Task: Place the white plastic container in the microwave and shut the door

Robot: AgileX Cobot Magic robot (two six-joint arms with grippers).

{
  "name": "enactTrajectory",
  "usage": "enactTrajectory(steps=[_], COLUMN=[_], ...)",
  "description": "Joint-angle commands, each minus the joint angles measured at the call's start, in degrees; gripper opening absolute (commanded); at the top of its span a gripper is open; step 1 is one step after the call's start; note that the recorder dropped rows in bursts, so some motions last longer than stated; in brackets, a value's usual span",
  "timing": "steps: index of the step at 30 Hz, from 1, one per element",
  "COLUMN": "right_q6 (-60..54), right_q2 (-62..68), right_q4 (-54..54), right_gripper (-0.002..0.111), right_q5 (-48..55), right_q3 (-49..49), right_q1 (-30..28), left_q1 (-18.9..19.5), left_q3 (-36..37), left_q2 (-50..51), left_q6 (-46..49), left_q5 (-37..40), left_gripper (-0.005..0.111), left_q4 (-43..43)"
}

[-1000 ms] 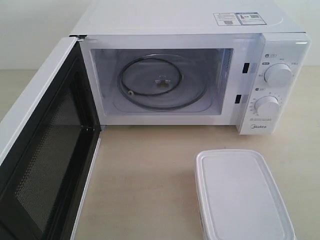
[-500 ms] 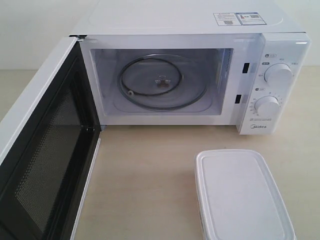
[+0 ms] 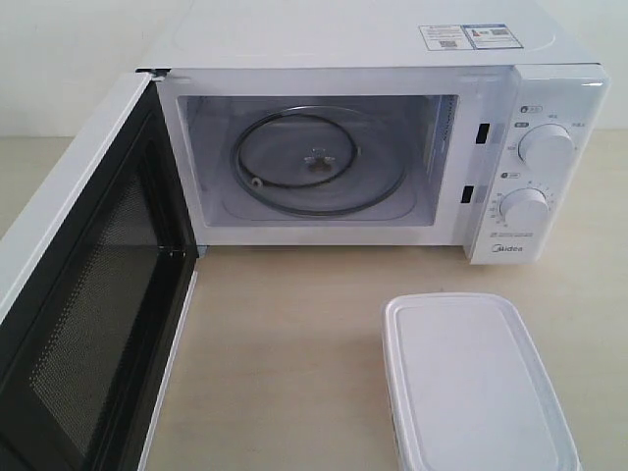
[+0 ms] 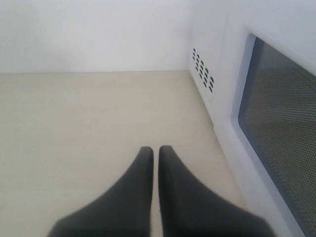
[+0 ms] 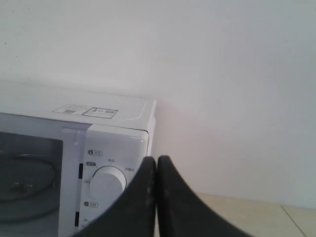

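The white plastic container [image 3: 476, 383] lies lidded on the table at the front right, before the microwave's knob panel. The microwave [image 3: 392, 39] stands at the back with its cavity showing and the glass turntable [image 3: 319, 162] bare. Its door [image 3: 83, 294] is swung wide open toward the front left, black mesh face inward. Neither arm shows in the exterior view. My left gripper [image 4: 155, 150] is shut and holds nothing, hanging over bare table beside the door's outer window [image 4: 281, 128]. My right gripper [image 5: 157, 160] is shut and holds nothing, off to the right of the microwave's upper knob [image 5: 106, 182].
The light wooden table [image 3: 285, 343] stretches between the open door and the container. A pale wall [image 5: 222, 74] rises behind the microwave. Vent holes [image 4: 202, 70] mark the microwave's side by the left gripper. Two round knobs [image 3: 545, 147] sit on the right panel.
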Motion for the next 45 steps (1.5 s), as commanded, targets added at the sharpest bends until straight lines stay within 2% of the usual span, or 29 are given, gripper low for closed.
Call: enactTrajectory(steps=[1, 4, 7, 27, 45], right_q6=[-0.6, -0.6, -0.2, -0.1, 1.9], right_q2=[11.7, 22.1, 26.3, 30.3, 58.7], right_q4=[-0.3, -0.3, -0.3, -0.3, -3.6], right_gripper=[0.000, 0.000, 0.000, 0.000, 0.000], right_q5=[-7.3, -14.7, -18.3, -19.3, -36.7], right_q3=[-1.8, -1.7, -1.7, -1.7, -1.7], right_q1=[-0.1, -0.1, -0.1, -0.1, -0.1], left_q1=[0.2, 0.2, 0.2, 0.2, 0.2], left_q3=[0.2, 0.2, 0.2, 0.2, 0.2], left_q2=[-0.2, -0.2, -0.2, -0.2, -0.2], left_q6=[0.3, 0.3, 0.3, 0.3, 0.3], left_q5=[0.0, 0.0, 0.0, 0.0, 0.0], left_gripper=[0.004, 0.004, 0.004, 0.004, 0.004], left_q4=[-0.5, -0.5, -0.5, -0.5, -0.5])
